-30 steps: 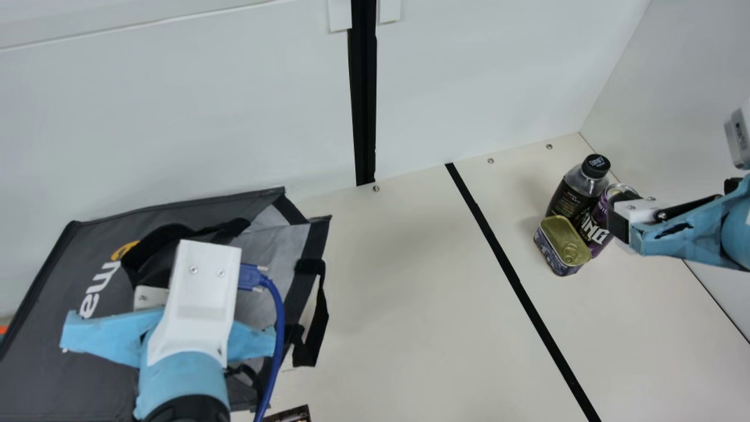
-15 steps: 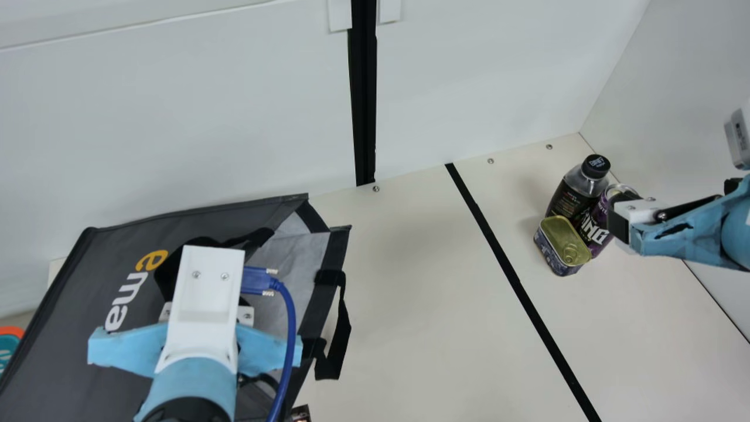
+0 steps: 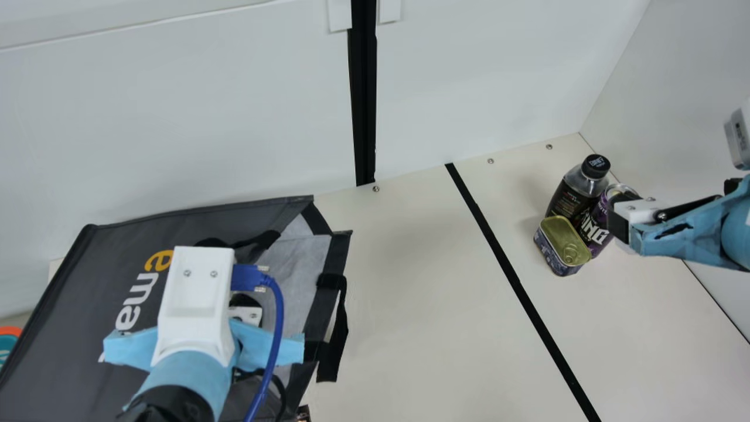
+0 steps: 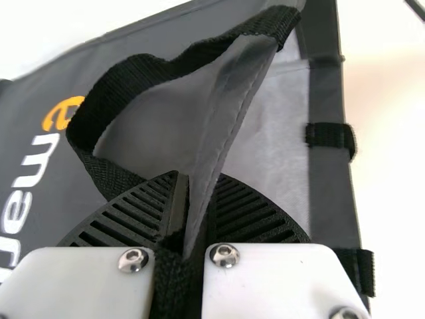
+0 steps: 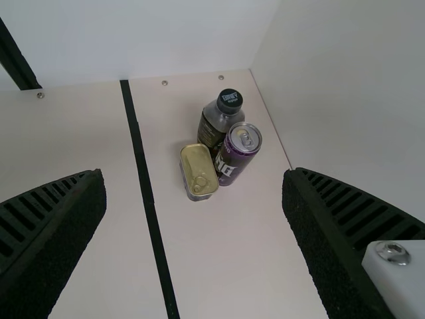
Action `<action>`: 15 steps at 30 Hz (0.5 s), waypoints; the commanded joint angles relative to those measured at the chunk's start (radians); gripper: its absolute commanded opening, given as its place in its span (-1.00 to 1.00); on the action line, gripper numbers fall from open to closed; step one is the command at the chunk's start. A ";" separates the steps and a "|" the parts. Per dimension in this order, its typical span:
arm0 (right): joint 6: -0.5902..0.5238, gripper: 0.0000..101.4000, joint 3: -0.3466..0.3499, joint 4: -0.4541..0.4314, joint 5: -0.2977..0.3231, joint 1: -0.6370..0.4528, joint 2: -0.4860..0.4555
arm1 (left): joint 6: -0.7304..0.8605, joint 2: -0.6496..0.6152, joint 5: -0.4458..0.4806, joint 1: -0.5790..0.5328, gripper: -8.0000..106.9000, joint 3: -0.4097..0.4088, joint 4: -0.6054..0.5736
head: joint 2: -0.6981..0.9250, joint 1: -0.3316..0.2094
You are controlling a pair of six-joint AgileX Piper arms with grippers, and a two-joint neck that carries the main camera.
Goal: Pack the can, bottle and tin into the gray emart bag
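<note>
Purple metal can with a silver top (image 3: pixel 597 224): standing upright on the cream table (image 3: pixel 404 281), beyond the long black stripe (image 3: pixel 515 275) at the main view's right, well apart from the bag.
Clear plastic bottle with a black cap and dark label (image 3: pixel 577 190): standing upright just beside the can, nearer the back wall (image 3: pixel 234 117).
Rounded rectangular tin with a gold ring-pull lid and dark blue side (image 3: pixel 563 241): sitting lid up, close against the can and bottle; leaving actual contact unclear.
Gray emart bag of dark fabric (image 3: pixel 58 328): lying on the table at the main view's left, bearing orange and white lettering, exposing a light gray panel (image 3: pixel 293 258) near its black-bound right edge.
Packing status: awaiting; can, bottle and tin standing outside the bag.
Left gripper (image 3: pixel 246 315): hanging over the bag; in the left wrist view, pinching a fold of its gray fabric between black ribbed fingers (image 4: pixel 143 216).
Black woven handle (image 4: pixel 126 80): arching in a loose loop beside the pinched fold, running down toward the fingers.
Black side strap (image 3: pixel 333 351): drooping along the bag's right edge.
Right gripper (image 3: pixel 619 220): appearing just beside the can in the main view; in the right wrist view, holding black ribbed fingers wide apart, gripping nothing.
Blue cable (image 3: pixel 275 328): curving down beside the left gripper's white mount (image 3: pixel 196 299).
Orange-and-teal object (image 3: pixel 8 343): peeking out past the bag's left side, mostly hidden.
</note>
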 commanded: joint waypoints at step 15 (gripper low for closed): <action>0.000 0.79 0.000 0.000 0.000 0.000 0.000 | 0.125 -0.014 -0.152 0.118 -0.68 0.032 -0.279 | -0.001 -0.023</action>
